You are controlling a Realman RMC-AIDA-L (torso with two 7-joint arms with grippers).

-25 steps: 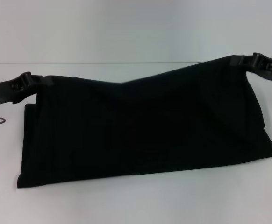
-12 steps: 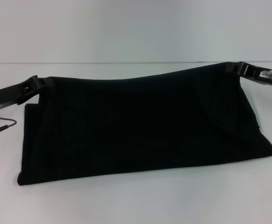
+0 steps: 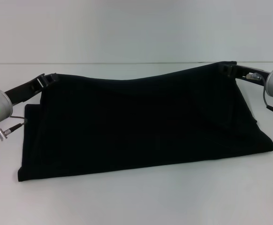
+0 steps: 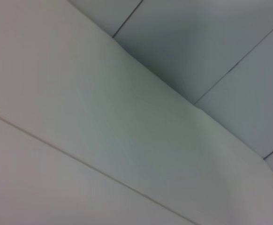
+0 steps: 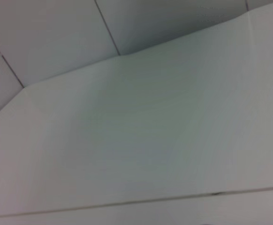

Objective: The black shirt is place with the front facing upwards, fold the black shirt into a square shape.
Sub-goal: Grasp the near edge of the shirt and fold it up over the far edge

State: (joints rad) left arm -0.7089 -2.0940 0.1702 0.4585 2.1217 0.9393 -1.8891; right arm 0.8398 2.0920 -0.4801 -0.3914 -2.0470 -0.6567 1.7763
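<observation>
A: Where's the black shirt (image 3: 141, 126)?

B: On the white desk (image 3: 141, 201), long axis left to right, far edge lifted.

A: And the hands?

B: Left hand (image 3: 47, 78) and right hand (image 3: 228, 69) each clamp a far corner, equally near; the near fold lies toward the robot.

From the right wrist there is little to look at: a broad, pale, flat surface (image 5: 141, 140) fills most of the frame, plain and unmarked. A thin dark line (image 5: 127, 202) runs across it close to one edge, with a small dark fleck partway along it. Beyond the pale surface's angled border lie grey panels (image 5: 56, 33), split by narrow dark seams (image 5: 107, 28) that slant away from it. Whether the pale surface is the worktop or a wall, I cannot tell. No cloth and no fingers appear here.
</observation>
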